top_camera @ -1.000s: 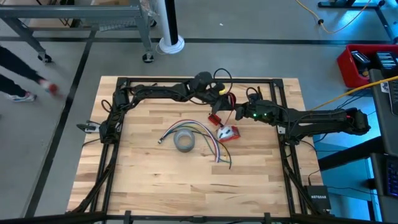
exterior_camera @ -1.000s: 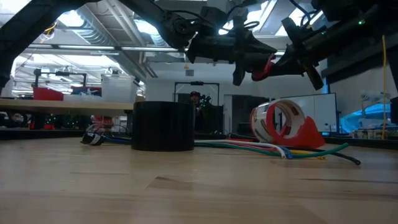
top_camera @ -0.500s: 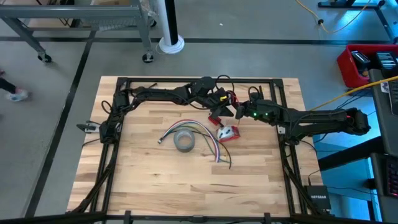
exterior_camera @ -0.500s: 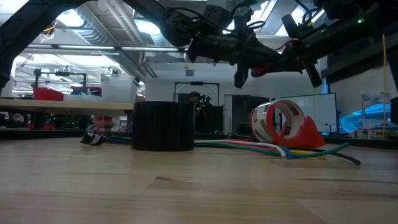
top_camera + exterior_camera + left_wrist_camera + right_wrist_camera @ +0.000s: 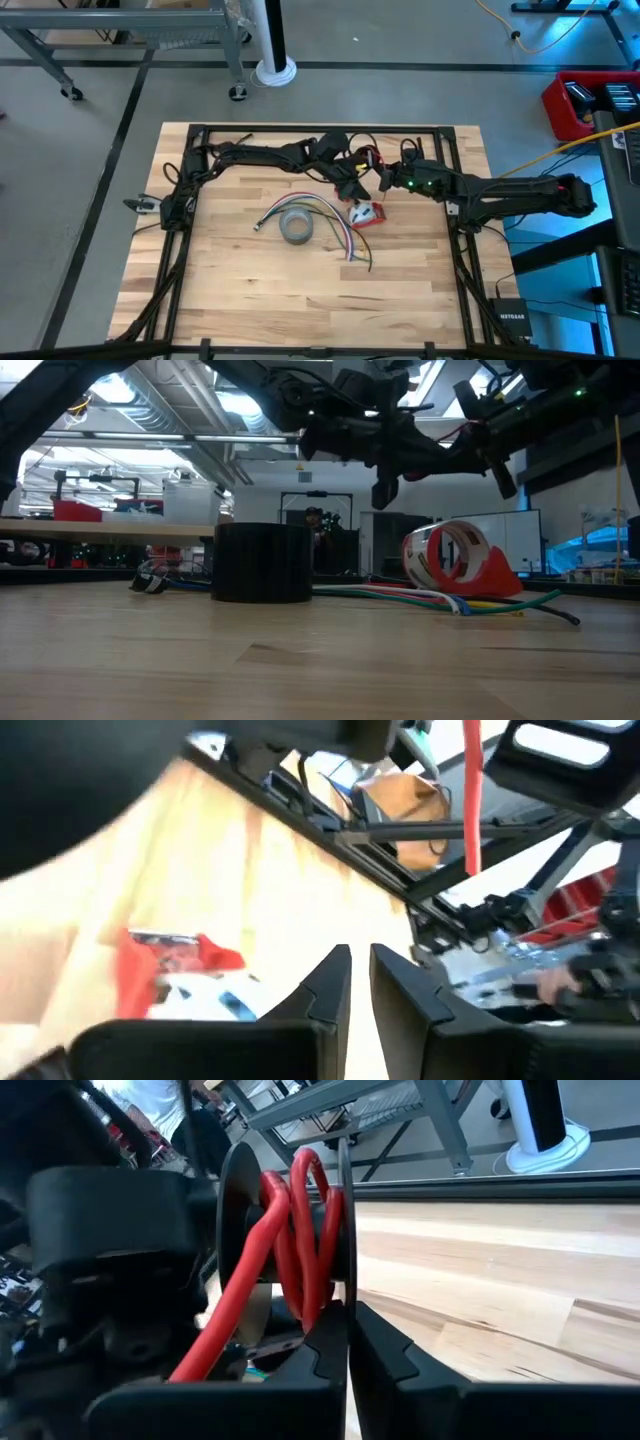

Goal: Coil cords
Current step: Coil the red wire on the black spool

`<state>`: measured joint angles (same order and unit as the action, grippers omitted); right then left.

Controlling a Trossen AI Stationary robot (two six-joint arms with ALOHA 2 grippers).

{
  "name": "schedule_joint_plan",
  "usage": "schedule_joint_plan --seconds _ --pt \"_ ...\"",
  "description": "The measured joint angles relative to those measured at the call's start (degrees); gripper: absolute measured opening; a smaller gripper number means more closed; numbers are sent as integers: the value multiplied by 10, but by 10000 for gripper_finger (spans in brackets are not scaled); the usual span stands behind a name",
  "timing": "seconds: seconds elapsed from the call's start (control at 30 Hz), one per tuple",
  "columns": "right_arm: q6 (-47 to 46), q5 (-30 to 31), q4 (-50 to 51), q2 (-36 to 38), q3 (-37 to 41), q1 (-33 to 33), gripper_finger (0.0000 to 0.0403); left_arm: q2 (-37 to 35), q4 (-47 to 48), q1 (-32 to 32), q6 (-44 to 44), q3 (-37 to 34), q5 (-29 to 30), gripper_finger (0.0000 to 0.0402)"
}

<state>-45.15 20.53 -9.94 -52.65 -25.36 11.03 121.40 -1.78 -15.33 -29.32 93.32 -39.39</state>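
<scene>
From above, your two arms meet over the far middle of the table (image 5: 250,300). The left gripper (image 5: 352,190) points toward the red tape dispenser (image 5: 367,213); the right gripper (image 5: 383,176) sits just beside it, with a bit of red cord (image 5: 372,157) showing between the two wrists.

Only the right wrist view tells you what that red is: the red cord (image 5: 300,1230) is looped several turns around a black spool (image 5: 235,1230) with two thin discs. The right gripper's fingers (image 5: 330,1350) are pressed together at the edge of one disc (image 5: 343,1230); you cannot tell from here whether they pinch the disc.

The left wrist view shows the left gripper's fingers (image 5: 330,985) nearly closed, a thin slit between them and nothing in it. A straight run of the red cord (image 5: 469,800) hangs beyond them, apart from the tips. The tape dispenser (image 5: 170,965) lies on the table below.

The low view gives you height, which the overhead cannot: both grippers, left (image 5: 385,488) and right (image 5: 500,475), hang well above the table, clear of everything on it. On the table you have a grey tape roll (image 5: 262,562), dark from this side, the tape dispenser (image 5: 455,560) standing on edge, and a bundle of coloured wires (image 5: 440,600) running flat between them. The overhead shows those coloured wires (image 5: 325,215) fanning past the tape roll (image 5: 296,227).
</scene>
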Motion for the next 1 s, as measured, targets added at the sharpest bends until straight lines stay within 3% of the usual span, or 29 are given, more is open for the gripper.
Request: schedule_joint_plan --seconds 0.1,0.33,0.87,1.0 --pt "5 0 10 9 0 0 3 -2 16 -10 0 0 -9 25" --pt "6 31 50 50 0 0 3 -28 13 -9 91 0 -3 2" --pt "9 45 70 87 0 0 3 -29 19 66 208 0 17 9" --pt "9 45 70 87 0 0 3 -29 20 68 205 0 36 35"
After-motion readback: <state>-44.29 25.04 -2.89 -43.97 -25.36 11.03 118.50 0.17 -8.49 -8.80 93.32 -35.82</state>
